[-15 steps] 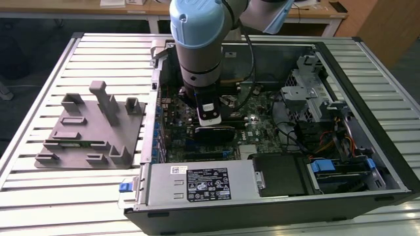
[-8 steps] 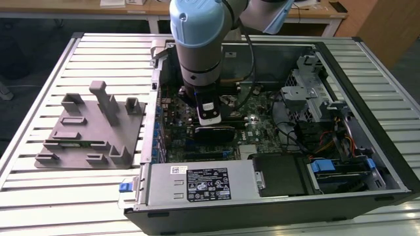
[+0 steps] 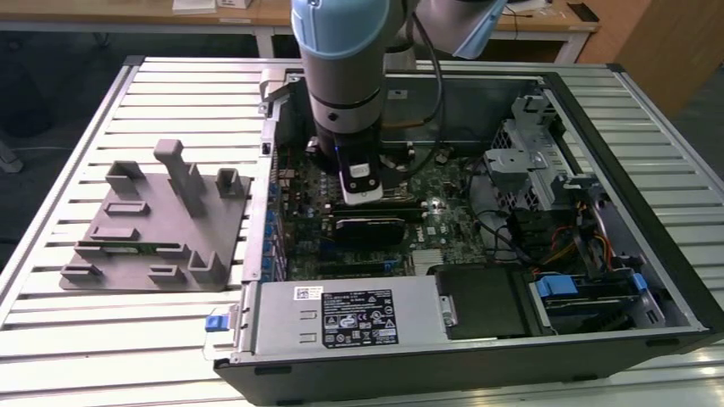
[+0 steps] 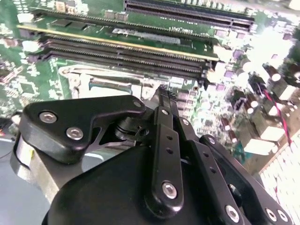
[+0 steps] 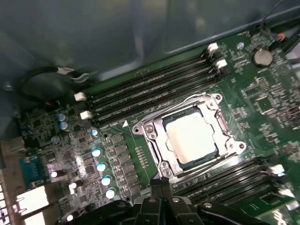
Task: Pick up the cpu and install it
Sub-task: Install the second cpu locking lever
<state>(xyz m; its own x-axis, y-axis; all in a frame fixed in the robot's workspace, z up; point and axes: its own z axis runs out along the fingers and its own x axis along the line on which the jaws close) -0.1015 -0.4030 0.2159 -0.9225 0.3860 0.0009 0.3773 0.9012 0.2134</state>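
Robot arm (image 3: 345, 76) reaching down into an open desktop computer case (image 3: 476, 339) that lies on a slatted metal table (image 3: 68, 339). Its gripper (image 5: 162, 180) has its black fingertips pressed together, holding nothing, poised just beside the motherboard socket (image 5: 190, 136). The cpu (image 5: 191, 132), its silver top bright, sits flat inside that socket's metal frame, between rows of memory slots (image 5: 145, 91). A grey plastic fixture (image 3: 153, 225) rests on the table at the exterior view's left. White stickers on the power supply (image 3: 345, 318) carry print too small to read.

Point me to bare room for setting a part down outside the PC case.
Free: slatted metal table beyond the grey plastic fixture block, and the strip in front of it. Crowded: inside the open black computer case, where the arm's end effector hangs beside the silver square cpu.
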